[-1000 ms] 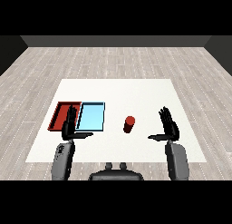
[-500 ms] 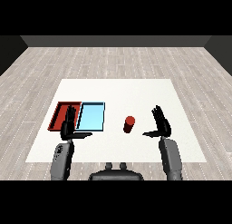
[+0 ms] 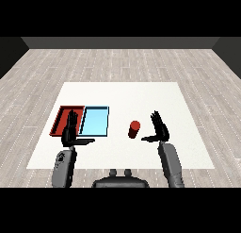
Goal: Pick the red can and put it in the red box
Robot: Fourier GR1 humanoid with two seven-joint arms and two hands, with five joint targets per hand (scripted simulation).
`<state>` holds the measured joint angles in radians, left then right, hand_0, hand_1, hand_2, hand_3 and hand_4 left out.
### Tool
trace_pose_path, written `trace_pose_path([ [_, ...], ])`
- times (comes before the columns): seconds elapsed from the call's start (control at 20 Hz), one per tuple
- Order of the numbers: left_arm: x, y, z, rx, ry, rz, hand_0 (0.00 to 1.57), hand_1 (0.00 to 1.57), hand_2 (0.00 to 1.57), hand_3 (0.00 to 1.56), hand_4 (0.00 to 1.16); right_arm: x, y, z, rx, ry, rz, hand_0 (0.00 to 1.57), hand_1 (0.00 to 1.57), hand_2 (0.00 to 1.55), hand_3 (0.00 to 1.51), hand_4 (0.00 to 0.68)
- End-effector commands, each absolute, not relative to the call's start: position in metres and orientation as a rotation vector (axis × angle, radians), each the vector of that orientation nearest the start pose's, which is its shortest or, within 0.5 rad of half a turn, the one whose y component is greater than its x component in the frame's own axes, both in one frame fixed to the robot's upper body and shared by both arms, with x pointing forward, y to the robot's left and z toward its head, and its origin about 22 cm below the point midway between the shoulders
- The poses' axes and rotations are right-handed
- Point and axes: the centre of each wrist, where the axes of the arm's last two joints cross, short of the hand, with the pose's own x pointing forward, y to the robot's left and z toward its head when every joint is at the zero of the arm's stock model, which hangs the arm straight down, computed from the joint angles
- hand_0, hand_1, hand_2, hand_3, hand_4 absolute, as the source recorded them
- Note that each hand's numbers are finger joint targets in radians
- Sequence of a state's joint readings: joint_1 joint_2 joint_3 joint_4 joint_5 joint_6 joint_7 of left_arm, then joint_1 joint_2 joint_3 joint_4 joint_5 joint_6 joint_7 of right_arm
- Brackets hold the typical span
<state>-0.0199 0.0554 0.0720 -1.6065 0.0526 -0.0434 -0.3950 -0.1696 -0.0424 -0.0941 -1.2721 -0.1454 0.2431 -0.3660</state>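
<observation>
Head view: red can (image 3: 134, 129) upright on worktop (image 3: 122, 97), prob. light, rigid, smooth; best taken round mid-body. Right hand (image 3: 160, 129) near it, fingers wide, holding nothing.

So there's a white table (image 3: 141, 93) sitting on a grey plank floor (image 3: 117, 62), taking up the middle of the frame. On it, at center left, a red tray (image 3: 61, 118) and a light blue tray (image 3: 95, 121) lie side by side, touching. A red can (image 3: 134, 129) stands upright just right of center, well apart from the blue tray.
</observation>
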Motion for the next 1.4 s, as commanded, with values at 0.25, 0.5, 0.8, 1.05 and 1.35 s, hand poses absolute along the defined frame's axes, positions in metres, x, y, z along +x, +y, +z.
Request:
trace_pose_path([
  [0.25,0.246,0.245,0.012,0.000,-2.032,0.038,0.00,0.00,0.00,0.00,0.00,0.288,-0.222,-0.063,0.342,-1.786,-0.011,0.00,0.00,0.00,0.00,0.000],
  [0.5,0.251,0.259,0.025,-0.038,-2.039,0.023,0.00,0.00,0.00,0.00,0.00,0.283,-0.205,-0.053,0.329,-1.767,-0.016,0.00,0.00,0.00,0.00,0.000],
  [0.8,0.234,0.243,-0.007,-0.042,-2.016,0.012,0.00,0.00,0.00,0.00,0.00,0.308,-0.185,-0.052,0.318,-1.756,-0.032,0.00,0.00,0.00,0.00,0.000],
  [1.05,0.252,0.245,0.003,-0.035,-2.016,0.012,0.00,0.00,0.00,0.00,0.00,0.290,-0.204,-0.072,0.340,-1.757,-0.046,0.00,0.00,0.00,0.00,0.000],
  [1.35,0.251,0.265,0.012,-0.015,-2.022,0.004,0.00,0.00,0.00,0.00,0.00,0.309,-0.172,-0.069,0.339,-1.737,-0.065,0.00,0.00,0.00,0.00,0.000],
])
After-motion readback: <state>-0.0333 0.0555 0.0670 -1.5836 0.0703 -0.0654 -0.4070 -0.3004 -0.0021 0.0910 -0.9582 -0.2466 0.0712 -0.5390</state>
